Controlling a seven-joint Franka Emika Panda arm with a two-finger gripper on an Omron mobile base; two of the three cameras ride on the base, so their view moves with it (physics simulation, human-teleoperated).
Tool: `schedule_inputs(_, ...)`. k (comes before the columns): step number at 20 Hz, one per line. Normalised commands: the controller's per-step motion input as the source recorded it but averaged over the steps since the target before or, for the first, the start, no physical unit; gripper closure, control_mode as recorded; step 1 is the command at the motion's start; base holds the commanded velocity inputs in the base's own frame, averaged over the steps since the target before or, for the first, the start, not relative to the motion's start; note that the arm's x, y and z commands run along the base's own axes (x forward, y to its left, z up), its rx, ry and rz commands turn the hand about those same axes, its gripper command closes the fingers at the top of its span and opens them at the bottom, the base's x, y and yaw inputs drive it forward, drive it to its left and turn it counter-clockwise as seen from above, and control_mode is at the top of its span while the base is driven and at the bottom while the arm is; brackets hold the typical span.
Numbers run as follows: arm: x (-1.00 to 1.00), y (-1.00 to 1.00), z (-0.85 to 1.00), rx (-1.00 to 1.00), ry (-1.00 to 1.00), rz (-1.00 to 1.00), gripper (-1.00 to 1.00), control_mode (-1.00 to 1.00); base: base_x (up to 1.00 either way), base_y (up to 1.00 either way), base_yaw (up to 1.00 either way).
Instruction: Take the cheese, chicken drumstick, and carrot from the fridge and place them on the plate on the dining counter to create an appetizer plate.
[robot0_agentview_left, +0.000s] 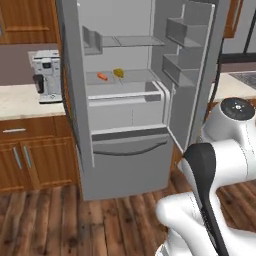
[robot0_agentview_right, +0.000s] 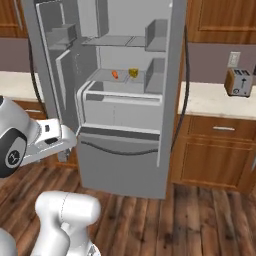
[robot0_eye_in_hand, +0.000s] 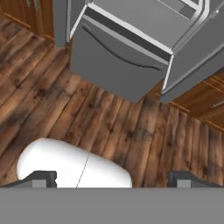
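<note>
Stood open ahead: the fridge (robot0_agentview_left: 125, 165), tall and grey, both upper doors swung wide, bins on the right door (robot0_agentview_left: 187, 55), the bottom freezer drawer (robot0_eye_in_hand: 118, 61) shut with its curved handle showing. Sat on wooden floorboards (robot0_eye_in_hand: 48, 100), between brown wooden cabinets (robot0_agentview_right: 220, 150) on either side, each run topped by a pale counter (robot0_agentview_left: 20, 100).

Rested on the left counter, near the fridge: a white coffee machine (robot0_agentview_left: 47, 75). Stood on the right counter, well apart from the fridge: a toaster (robot0_agentview_right: 238, 82).

Lay on the middle shelf (robot0_agentview_left: 135, 77), above a pale drawer: the carrot (robot0_agentview_left: 102, 76) to the left and the cheese (robot0_agentview_left: 118, 73) just beside it on the right, apart, not touching. No drumstick made out on the shelves.

Hung low in front of the fridge, aimed down at the floor and freezer drawer: the gripper (robot0_eye_in_hand: 113, 178), fingers (robot0_eye_in_hand: 41, 178) spread wide, released, grasping nothing.
</note>
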Motion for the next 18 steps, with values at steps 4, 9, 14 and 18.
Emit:
schedule_inputs(4, 0.0, 0.0, 0.0, 0.0, 0.0, 0.0, -1.0, 1.0, 0.95, -0.17, 0.13)
schedule_inputs(9, 0.0, 0.0, 0.0, 0.0, 0.0, 0.0, -1.0, 1.0, 0.9, -0.15, 0.14)
schedule_inputs(14, 0.0, 0.0, 0.0, 0.0, 0.0, 0.0, -1.0, 1.0, 0.97, -0.09, 0.13)
schedule_inputs(18, 0.0, 0.0, 0.0, 0.0, 0.0, 0.0, -1.0, 1.0, 0.83, -0.24, 0.13)
